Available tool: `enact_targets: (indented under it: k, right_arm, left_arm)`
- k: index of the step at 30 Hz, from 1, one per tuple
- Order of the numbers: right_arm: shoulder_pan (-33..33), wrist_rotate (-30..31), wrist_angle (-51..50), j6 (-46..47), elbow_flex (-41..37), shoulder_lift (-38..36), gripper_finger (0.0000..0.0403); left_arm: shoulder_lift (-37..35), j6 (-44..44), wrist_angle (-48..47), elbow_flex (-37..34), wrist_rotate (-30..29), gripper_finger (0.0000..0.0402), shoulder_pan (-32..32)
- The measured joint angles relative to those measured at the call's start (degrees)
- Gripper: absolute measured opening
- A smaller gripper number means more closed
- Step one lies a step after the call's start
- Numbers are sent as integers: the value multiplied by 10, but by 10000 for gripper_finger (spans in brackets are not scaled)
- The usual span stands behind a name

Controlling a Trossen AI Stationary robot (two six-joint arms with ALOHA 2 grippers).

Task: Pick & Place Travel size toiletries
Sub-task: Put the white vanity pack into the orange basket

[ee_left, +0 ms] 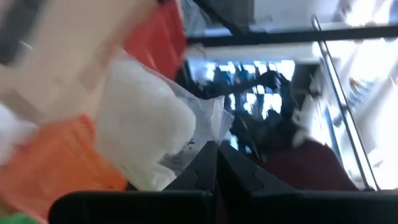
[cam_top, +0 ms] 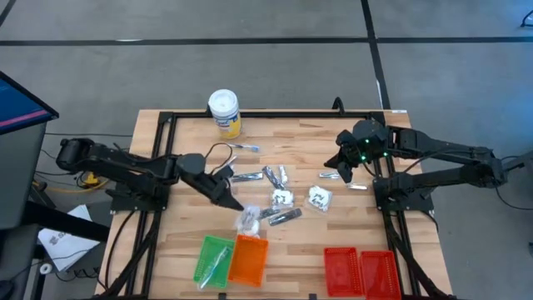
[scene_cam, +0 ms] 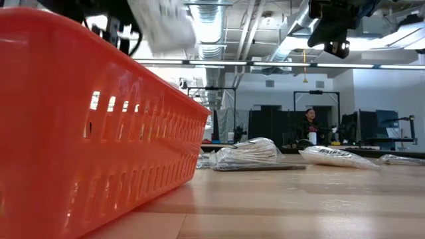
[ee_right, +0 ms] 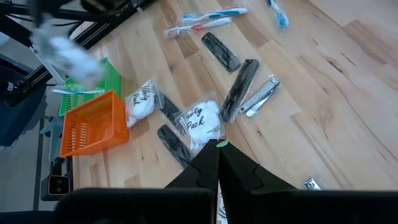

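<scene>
The travel size toiletries lie loose at mid-table: white packets [cam_top: 281,197] [cam_top: 320,197] [ee_right: 202,119] [ee_right: 140,99], dark combs [ee_right: 239,87], a silvery clipper [ee_right: 261,96] and wrapped toothbrushes [ee_right: 205,18]. My left gripper [cam_top: 236,206] is shut on one white packet [cam_top: 247,221] in clear wrap, held in the air just beyond the far rim of the orange tray [cam_top: 247,260]. My right gripper [cam_top: 341,173] hangs shut above the table's right part with nothing in it. My left gripper pinches the packet's clear wrap at its edge [ee_left: 208,127] between its two shut fingertips [ee_left: 202,165]. The fingers come from the table's left, almost level. The white bulk of the packet [ee_left: 143,130] sticks out past the fingertips, lifted clear of the table.
A green tray [cam_top: 214,260] with a toothbrush in it stands left of the orange one. Two red trays [cam_top: 360,271] stand at the near right. A white-lidded tub with a yellow label [cam_top: 225,112] stands at the far edge. A person [scene_cam: 309,123] sits in the room behind.
</scene>
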Motion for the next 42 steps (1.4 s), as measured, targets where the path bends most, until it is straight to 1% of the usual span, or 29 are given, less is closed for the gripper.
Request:
enact_targets:
  k: [5,7,11,18,20,22,28,32,38,40,42]
  right_arm:
    - [0,0,4,0,0,0,0]
    - [0,0,6,1,0,0,0]
    - [0,0,6,1,0,0,0]
    - [0,0,6,0,0,0,0]
    - [0,0,7,-1,0,0,0]
    - [0,0,12,-1,0,0,0]
    - [4,0,22,0,0,0,0]
    - [6,0,22,0,0,0,0]
    - [6,0,23,0,0,0,0]
    - [6,0,22,0,0,0,0]
    - [6,0,24,0,0,0,0]
  left_arm:
    - [22,-2,-8,51,12,0,-31]
    - [37,-6,-41,73,21,0,-42]
    - [86,-17,-86,111,49,0,-69]
    - [175,-40,-94,154,113,0,-103]
    - [194,-44,-93,165,122,0,-108]
    - [210,-50,-94,173,119,0,-110]
    - [219,-89,-94,182,18,0,-136]
    - [219,-101,-95,182,-22,0,-148]
    - [219,-142,-109,182,-115,0,-164]
    - [219,-159,-123,182,-130,0,-169]
    - [219,-172,-143,182,-132,0,-173]
